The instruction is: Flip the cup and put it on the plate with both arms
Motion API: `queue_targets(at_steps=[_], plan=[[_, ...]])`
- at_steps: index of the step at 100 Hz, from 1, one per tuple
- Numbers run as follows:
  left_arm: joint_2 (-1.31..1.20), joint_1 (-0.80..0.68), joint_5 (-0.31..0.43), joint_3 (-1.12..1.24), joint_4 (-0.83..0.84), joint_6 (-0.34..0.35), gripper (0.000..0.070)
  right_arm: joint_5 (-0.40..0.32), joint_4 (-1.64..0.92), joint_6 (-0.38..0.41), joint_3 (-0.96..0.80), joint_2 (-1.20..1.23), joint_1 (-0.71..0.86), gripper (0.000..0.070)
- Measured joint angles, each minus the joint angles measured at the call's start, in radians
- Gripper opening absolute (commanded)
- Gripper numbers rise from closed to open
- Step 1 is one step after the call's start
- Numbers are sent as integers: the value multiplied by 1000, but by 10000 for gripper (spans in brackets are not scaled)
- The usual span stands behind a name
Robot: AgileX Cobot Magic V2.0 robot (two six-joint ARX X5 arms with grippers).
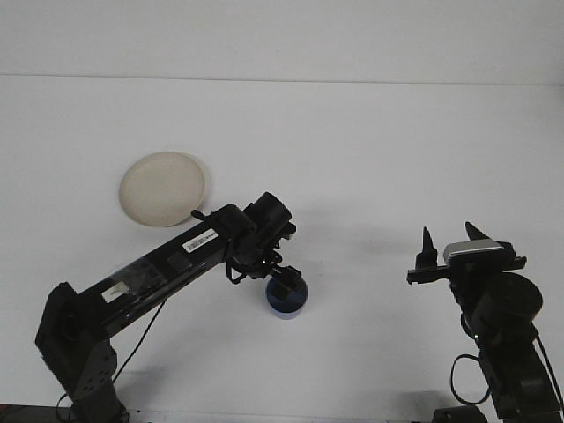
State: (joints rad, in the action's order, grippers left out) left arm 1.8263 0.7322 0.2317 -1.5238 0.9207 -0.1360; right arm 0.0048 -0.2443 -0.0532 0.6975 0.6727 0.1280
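A blue cup (290,302) stands on the white table near the front middle. My left gripper (283,278) reaches down onto the cup's top left rim and covers part of it. How it stands on the cup is hidden by its own dark body. A cream plate (163,188) lies flat at the left, behind the left arm and well apart from the cup. Off to the right, my right gripper (451,240) is open and nearly level with nothing between its fingers, far from the cup.
The left arm's long black link (150,273) slants across the table from the front left corner towards the cup. The table's back edge (282,79) runs along the top against a pale wall.
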Motion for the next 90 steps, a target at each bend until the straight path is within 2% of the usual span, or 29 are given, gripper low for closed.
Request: queue_targets(at_steps=[8,17,23,58,73,82,90], plan=[[23,3,0,0,0,5,212,0,0,0,0,0,0,493],[40,6,0,0,0,12,103,0,1,0,0,0,0,493],[44,8,0,0,-1,19,0,0,1,0,0,0,0,493],[45,10,-14,-27,53,47,8,0,2,0,0,0,0,493],[45,-53,-123,-144,128,72,7,0,2,0,0,0,0,493],[45,-131,-208,-235,165,82,7,0,2,0,0,0,0,493],[45,-220,-254,-316,175,91,7,0,2,0,0,0,0,493]])
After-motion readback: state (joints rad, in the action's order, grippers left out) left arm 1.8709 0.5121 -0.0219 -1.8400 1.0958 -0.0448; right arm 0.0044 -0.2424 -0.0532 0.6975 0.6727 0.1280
